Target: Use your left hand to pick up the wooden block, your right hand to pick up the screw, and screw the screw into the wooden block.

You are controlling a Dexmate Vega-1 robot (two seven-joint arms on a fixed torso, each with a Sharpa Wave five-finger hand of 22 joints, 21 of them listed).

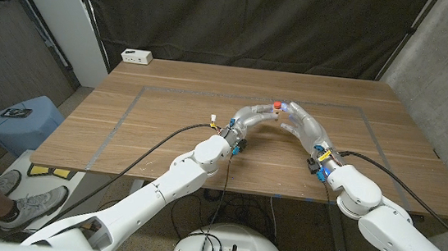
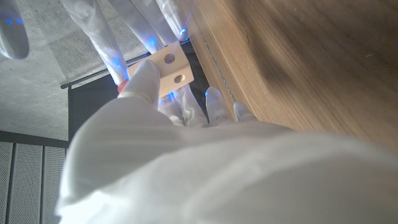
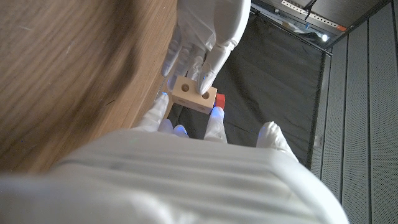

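Two hands meet above the middle of the wooden table [image 1: 166, 128], fingertips toward each other. The left hand [image 1: 251, 120] holds the wooden block [image 2: 169, 67]: the left wrist view shows the thumb laid along one side of the block and the fingers behind it, with two round holes on the face turned toward that camera. The right wrist view shows the same block [image 3: 193, 94] with its two holes, clamped between the left hand's fingers [image 3: 211, 65] from the far side.

The right hand [image 1: 306, 127] has its fingertips up against the block on the side opposite the left hand. A small red piece [image 3: 220, 100] sits just beside the block's end, at the right hand's fingertips; in the head view a red spot [image 1: 278, 105] shows where the two hands meet. This appears to be the head of the screw, but its shank is hidden and it cannot be told whether it is in a hole. The right hand's fingers are not pinched on it: they are open.

Behind the hands, near the far left corner of the table, lies a white power strip [image 1: 137, 55]. A black curtain [image 1: 250, 21] hangs behind the table.
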